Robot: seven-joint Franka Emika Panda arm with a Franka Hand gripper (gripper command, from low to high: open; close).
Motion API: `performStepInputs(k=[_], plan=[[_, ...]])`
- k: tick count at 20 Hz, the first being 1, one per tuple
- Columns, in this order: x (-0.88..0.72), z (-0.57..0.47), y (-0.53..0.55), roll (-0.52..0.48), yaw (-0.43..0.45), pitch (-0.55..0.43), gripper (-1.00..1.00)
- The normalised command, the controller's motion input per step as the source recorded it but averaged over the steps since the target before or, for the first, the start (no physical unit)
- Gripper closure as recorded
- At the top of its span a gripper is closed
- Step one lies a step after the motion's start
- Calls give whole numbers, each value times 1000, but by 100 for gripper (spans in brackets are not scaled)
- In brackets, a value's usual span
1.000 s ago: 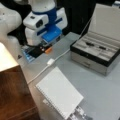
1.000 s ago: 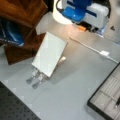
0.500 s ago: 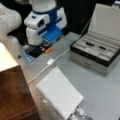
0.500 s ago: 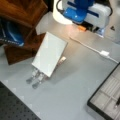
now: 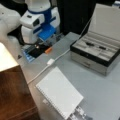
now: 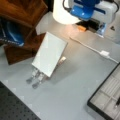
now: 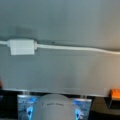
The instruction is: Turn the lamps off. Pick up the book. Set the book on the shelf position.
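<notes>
gripper: we see the white-and-blue arm head with its blue gripper (image 5: 46,33) high over a dark switch unit with an orange button (image 5: 48,50) at the back of the grey table (image 5: 100,87); in a front view it sits top right (image 6: 86,11). We cannot tell how far the fingers stand apart; nothing visibly held.

book: large thin white rectangular book with a ridged binding edge (image 5: 59,91) lies on a small rack on the table, well apart from the gripper. In a front view (image 6: 49,53) it rests over a small metal slatted rack (image 6: 35,77) that pokes out past its lower end.

shelf position: flat top of the dark reddish-brown wooden block (image 5: 13,92) at a front view's left, just beside the book; bare of the book. In a front view (image 6: 22,11) it sits top left.

cable: white cord with a white inline switch box (image 5: 50,61) runs across the table between book and gripper; wrist view shows the box (image 7: 22,46) on the grey surface, and an orange piece (image 7: 115,95) at the right edge.

case: grey hinged case with its lid up (image 5: 100,48) at a front view's right, well apart from the book.
</notes>
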Motion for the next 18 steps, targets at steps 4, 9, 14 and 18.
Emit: performStepInputs(k=[4,9,14,18], plan=[[-596,-215,327,42,-3,-224,-100],[-526,-120,334,92,-52,-182,-100],[-408,-126,278,82,-100,-117,-100],[-273,-207,284,100,-129,-56,-100]])
